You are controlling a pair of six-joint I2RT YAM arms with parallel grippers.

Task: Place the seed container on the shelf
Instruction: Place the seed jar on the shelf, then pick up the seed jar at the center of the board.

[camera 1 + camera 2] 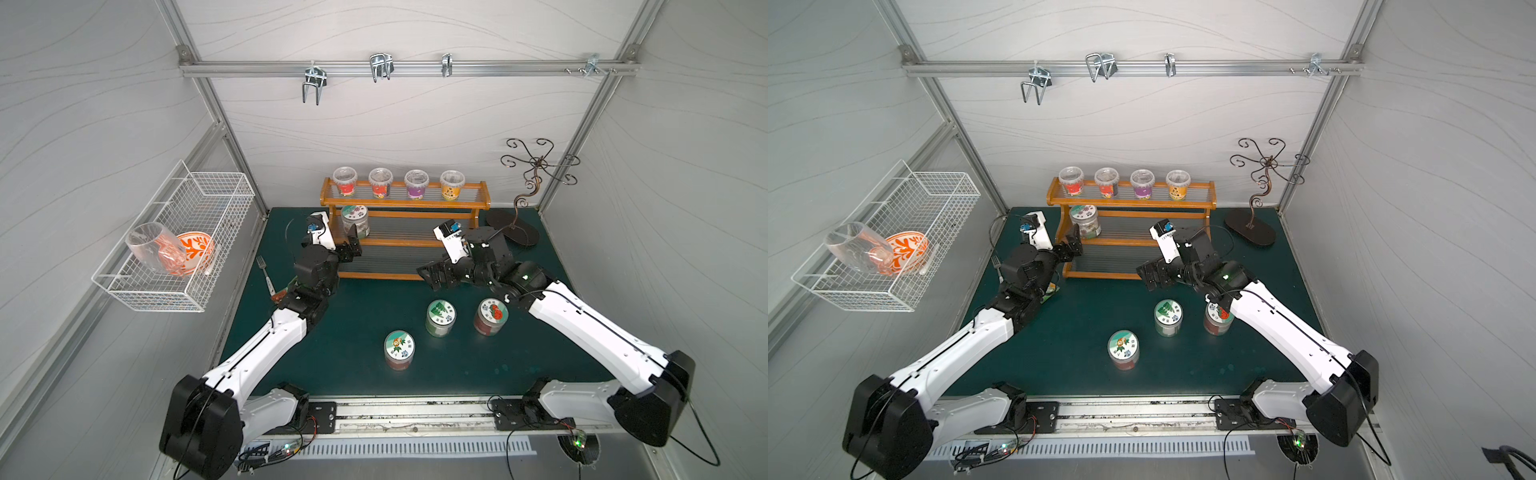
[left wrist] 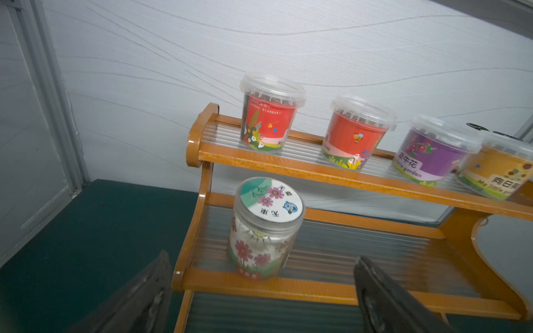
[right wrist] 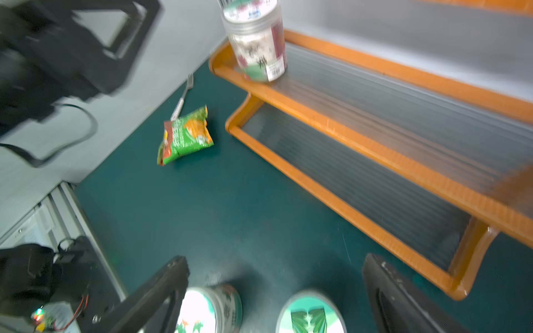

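You see the orange-brown shelf (image 2: 288, 167) with clear ribbed boards, a jar (image 2: 264, 230) with pink flowers on its white-green lid, and the dark green counter (image 2: 86, 245).

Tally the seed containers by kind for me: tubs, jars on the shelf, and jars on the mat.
Tubs on the shelf: 4
Jar on the shelf: 1
Jars on the mat: 3
Total: 8
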